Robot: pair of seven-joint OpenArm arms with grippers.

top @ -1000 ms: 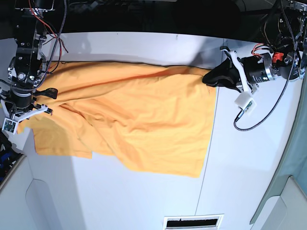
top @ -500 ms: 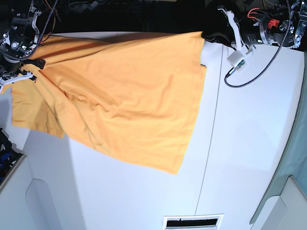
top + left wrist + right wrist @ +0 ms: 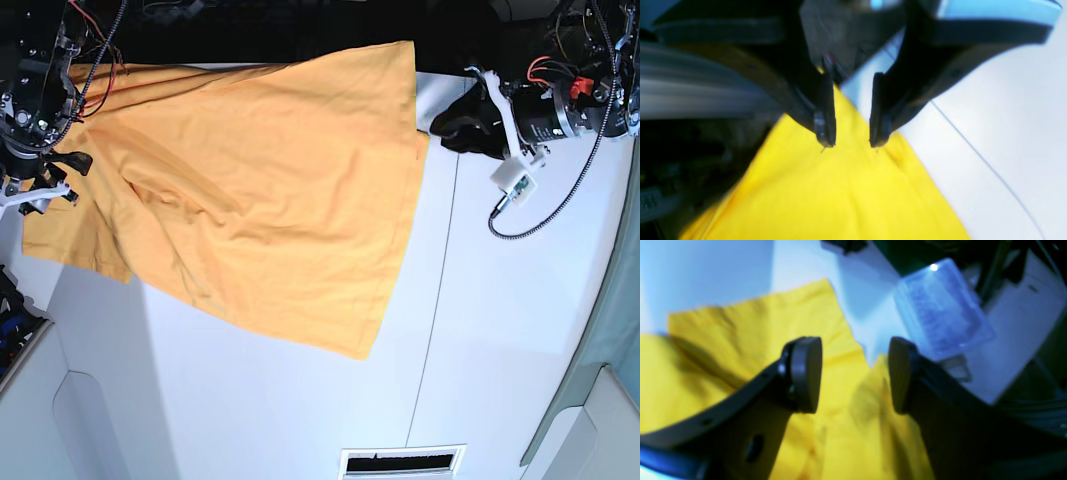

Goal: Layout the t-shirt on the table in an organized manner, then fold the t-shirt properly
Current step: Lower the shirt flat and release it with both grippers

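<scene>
Both grippers have just let go of the t-shirt (image 3: pixel 250 190). A second ago each was pinched on an upper corner, and half a second ago they had pulled the cloth taut toward the far edge of the table (image 3: pixel 500 330). Now the left gripper (image 3: pixel 848 143) stands with its jaws parted and nothing between them, the yellow fabric lying just below its fingertips; in the base view it has drawn back a little to the shirt's right. The right gripper (image 3: pixel 853 373) is likewise released, its round pads (image 3: pixel 806 373) spread apart over the cloth with no fabric caught.

The shirt lies spread across the left and middle of the white tabletop, its top edge at the far rim, its lower hem running on a slant toward the near side. One flap near the right gripper lies folded over, and broad creases cross the body. The laying-out looks partly done: I judge that the slant and folded flap need straightening before any fold begins
</scene>
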